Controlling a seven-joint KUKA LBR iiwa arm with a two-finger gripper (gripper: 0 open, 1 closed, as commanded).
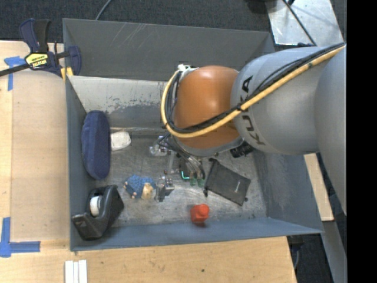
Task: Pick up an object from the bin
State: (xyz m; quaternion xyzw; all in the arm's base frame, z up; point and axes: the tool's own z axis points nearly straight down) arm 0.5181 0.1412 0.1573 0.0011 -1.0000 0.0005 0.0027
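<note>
**One small blue-and-yellow toy (pixel 140 187) just beside the gripper (pixel 166 188)**

It lies on the floor of the grey bin (pixel 177 233), left of centre. The gripper hangs close on its right under the arm's orange cover (pixel 203 102); I cannot tell whether the jaws are released or clenched. Further out sit a red lump (pixel 199 213) by the front wall, a flat black rectangle (pixel 227 183), a black tape dispenser (pixel 99 212), a white lump (pixel 119 140) and a dark blue pouch (pixel 96 144).
</note>
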